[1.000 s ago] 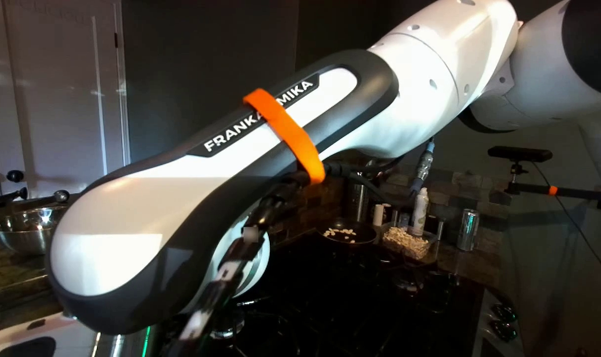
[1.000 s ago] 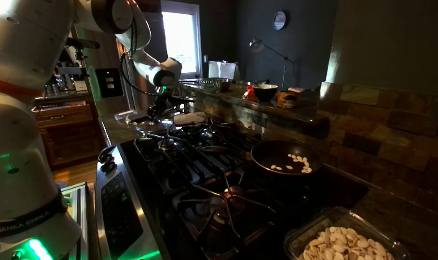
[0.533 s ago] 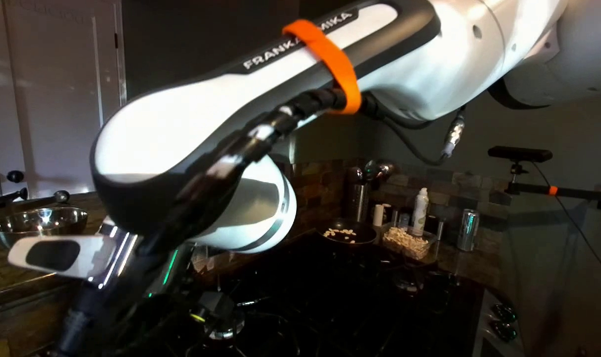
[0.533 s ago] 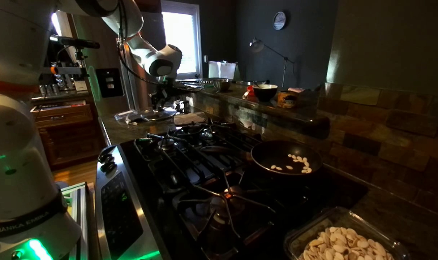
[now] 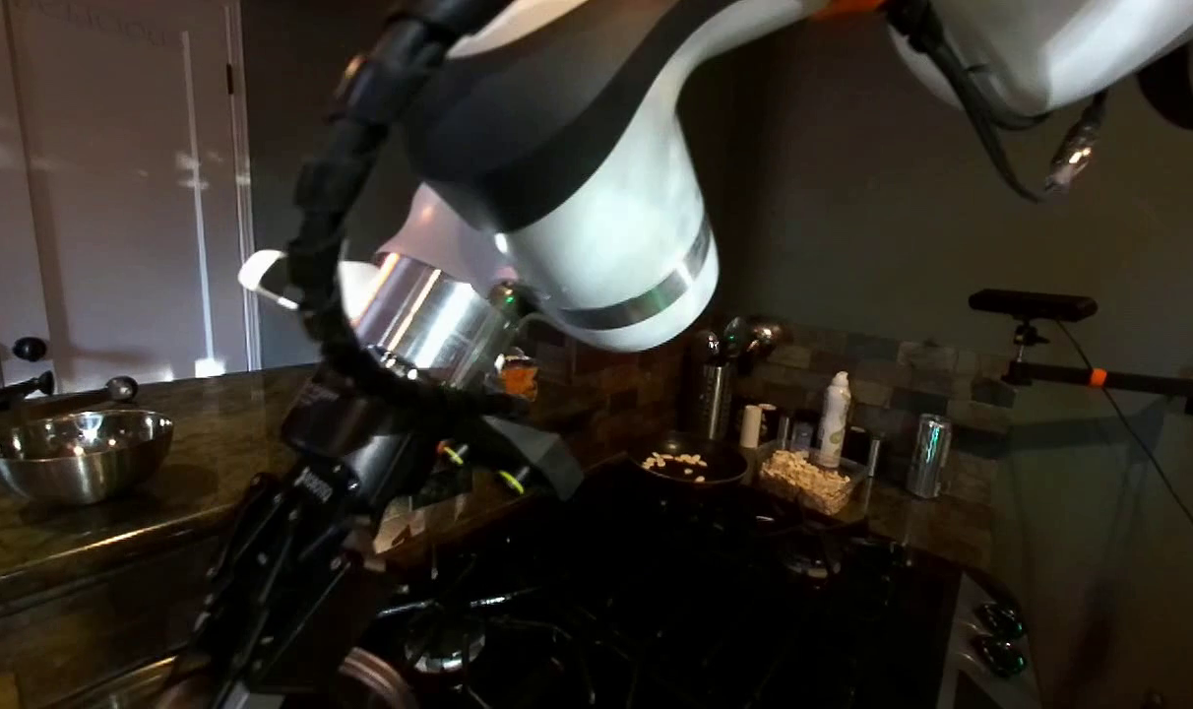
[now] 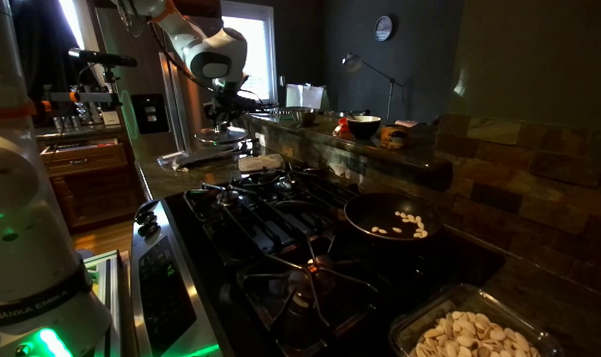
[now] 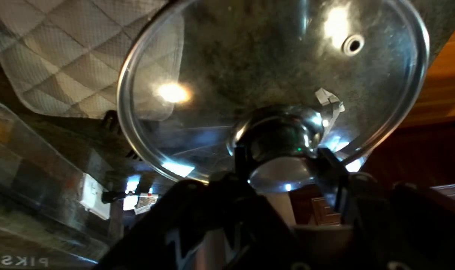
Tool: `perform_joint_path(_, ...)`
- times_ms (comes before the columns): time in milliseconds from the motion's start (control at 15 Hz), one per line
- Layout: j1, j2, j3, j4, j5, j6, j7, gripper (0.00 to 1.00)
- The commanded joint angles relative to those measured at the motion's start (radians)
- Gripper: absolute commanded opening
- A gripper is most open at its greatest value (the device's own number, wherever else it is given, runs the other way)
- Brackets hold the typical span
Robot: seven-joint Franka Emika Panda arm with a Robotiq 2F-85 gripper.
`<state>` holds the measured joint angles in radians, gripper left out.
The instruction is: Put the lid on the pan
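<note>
Lid (image 7: 257, 82) (glass) hangs from tool (image 7: 283, 153); pan (image 6: 372, 210) apart.

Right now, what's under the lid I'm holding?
Through the glass lid, the wrist view shows countertop, part of a quilted pad and something small and pale I can't identify. What lies behind the knob and fingers is covered.

The bent arm (image 5: 626, 217) holds its hand (image 7: 282, 153) (fingers (image 7: 330, 167) clamped) pointing down.
</note>
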<state>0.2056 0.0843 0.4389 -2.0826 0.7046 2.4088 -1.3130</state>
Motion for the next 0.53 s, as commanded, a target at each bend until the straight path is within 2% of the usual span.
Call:
perform_joint_path(0,0.028,-0.219,-0.058,-0.206,0.068,0.037,0.13,0.23)
perform_joint_path(200,0.062,-0.332,-0.085,-0.324,0.081,0.084,0.256,0.23)
perform_joint_path(267,0.065,-0.216,-0.106,-0.216,0.034,0.036,0.184,0.23)
perform_joint_path(333,0.075,-0.241,-0.114,-0.242,0.03,0.043,0.195,0.48)
perform_joint_path(467,0.084,-0.241,-0.122,-0.244,0.031,0.043,0.194,0.48)
